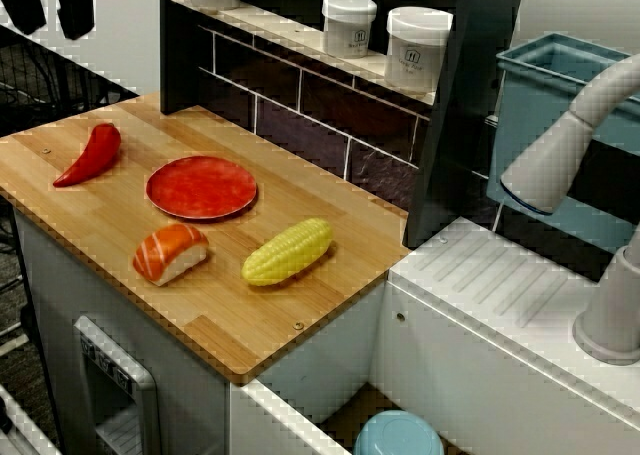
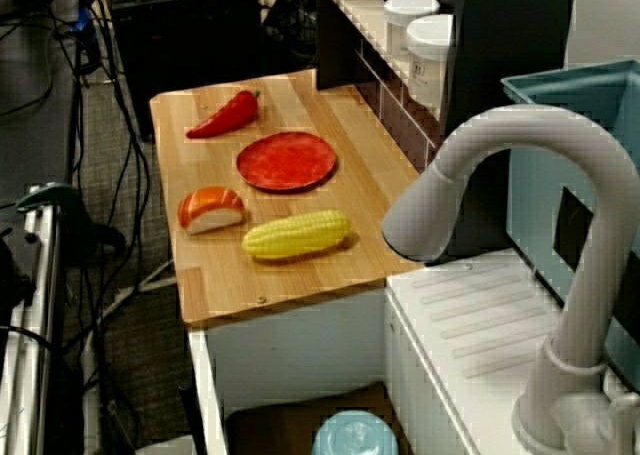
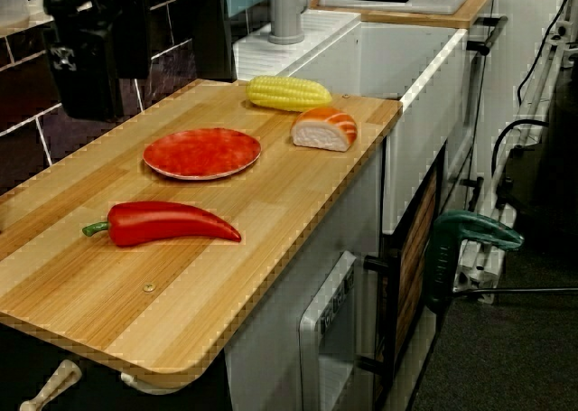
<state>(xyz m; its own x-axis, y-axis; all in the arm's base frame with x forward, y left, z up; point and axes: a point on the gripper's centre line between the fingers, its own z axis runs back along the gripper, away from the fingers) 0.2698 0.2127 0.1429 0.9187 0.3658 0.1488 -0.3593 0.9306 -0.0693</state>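
In the high view from the sink side, the glossy red plastic chilli pepper point(image 1: 92, 155) lies at the far left end of the pale wooden plank tabletop point(image 1: 225, 320), slantwise across the planks, stalk end toward the dark tiled wall point(image 1: 300, 110), tip toward the front edge. The flat round red plate point(image 1: 201, 187) sits near it on the sink side, not touching; the orange-and-white salmon sushi piece point(image 1: 171, 253) and the yellow corn cob point(image 1: 288, 252) lie further along. Dark shapes in the upper left corner may be mine; I cannot tell.

In the view past the grey tap point(image 2: 530, 145), my jaws do not show; the pepper point(image 2: 225, 116) has the same slant, apart from the plate point(image 2: 286, 161).

In the low view along the tabletop, a black mass at the upper left, which I take for my jaws, hangs over the back strip by the wall; whether they are released or clenched I cannot tell. The pepper point(image 3: 167, 223) lies below them and out toward the front edge, nearer than the plate point(image 3: 201, 152); its long axis runs at a slant to the wall.
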